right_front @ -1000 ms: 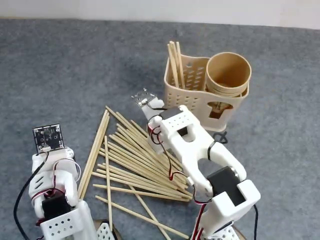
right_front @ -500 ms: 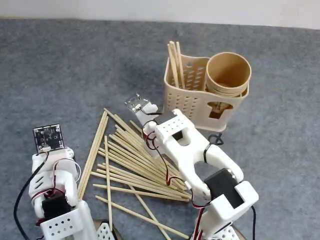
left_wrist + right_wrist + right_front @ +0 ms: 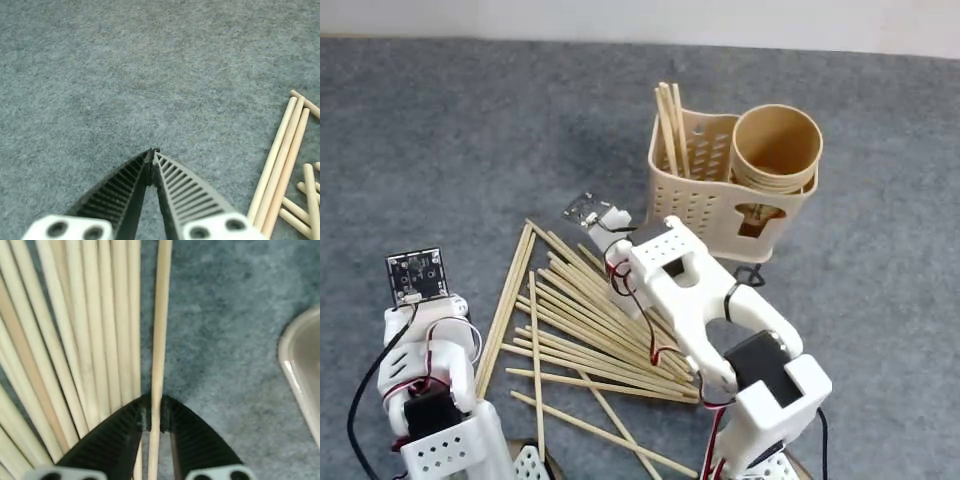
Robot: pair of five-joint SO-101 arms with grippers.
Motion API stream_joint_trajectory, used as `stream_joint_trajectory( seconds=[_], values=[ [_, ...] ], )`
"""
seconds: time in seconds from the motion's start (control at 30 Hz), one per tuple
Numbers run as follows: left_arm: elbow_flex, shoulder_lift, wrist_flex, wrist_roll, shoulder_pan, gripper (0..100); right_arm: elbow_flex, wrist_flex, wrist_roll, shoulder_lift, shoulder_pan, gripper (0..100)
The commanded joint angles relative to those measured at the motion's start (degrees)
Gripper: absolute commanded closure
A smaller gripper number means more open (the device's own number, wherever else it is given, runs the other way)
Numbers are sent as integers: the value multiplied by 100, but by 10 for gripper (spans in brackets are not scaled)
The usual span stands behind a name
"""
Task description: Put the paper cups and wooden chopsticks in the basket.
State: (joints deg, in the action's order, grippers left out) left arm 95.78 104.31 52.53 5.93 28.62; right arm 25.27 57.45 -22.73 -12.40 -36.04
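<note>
Many wooden chopsticks [image 3: 582, 318] lie fanned out on the grey carpet. The beige basket [image 3: 705, 205] stands behind them, holding stacked paper cups [image 3: 777, 148] and a few chopsticks [image 3: 670, 122]. My right arm [image 3: 685, 290] bends down over the far end of the pile. Its gripper [image 3: 155, 407] is shut on a single chopstick [image 3: 161, 315] at the edge of the bundle [image 3: 75, 330]. My left gripper [image 3: 153, 153] is shut on nothing, above bare carpet, with chopstick ends [image 3: 282, 157] off to one side. The left arm [image 3: 425, 345] sits at the near left.
The basket's pale rim [image 3: 300, 365] lies close beside the right gripper. Open carpet [image 3: 450, 150] spreads to the left and behind the pile. A dark cable [image 3: 752, 275] runs at the basket's foot.
My right arm has shifted left and lower, away from the basket and onto the far end of the pile. The left arm has stayed still.
</note>
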Motion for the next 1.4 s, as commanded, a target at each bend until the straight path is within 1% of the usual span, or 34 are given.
stream_joint_trajectory(
  seconds=[0.0, 0.23, 0.37, 0.67, 0.8, 1.0, 1.07, 1.17, 1.3, 1.37],
  values=[
    [75, 48, -105, 62, -92, 995, -251, 198, -62, -215, 31, 996],
    [75, 48, -105, 62, -92, 995, -374, 690, -35, -48, 66, 994],
    [75, 48, -105, 62, -92, 995, -303, 708, -26, 655, 57, 994],
    [57, 48, -114, 62, -92, 995, 541, 673, 9, 2185, 57, 994],
    [13, 48, -114, 62, -84, 995, 743, 681, 422, 2862, 57, 994],
    [-558, 40, -62, 44, -48, 995, 1270, 681, 457, 4145, 57, 994],
    [-804, 31, 79, 44, -66, 995, 1429, 673, 466, 4585, 57, 994],
    [-1288, 22, 431, 44, -84, 995, 1604, 664, 721, 5218, 48, 994],
    [-1903, 4, 607, 44, -92, 995, 1947, 391, 949, 5982, 66, 994],
    [-2105, -4, 703, 53, -224, 995, 2185, 224, 1037, 6308, 66, 994]
  ],
)
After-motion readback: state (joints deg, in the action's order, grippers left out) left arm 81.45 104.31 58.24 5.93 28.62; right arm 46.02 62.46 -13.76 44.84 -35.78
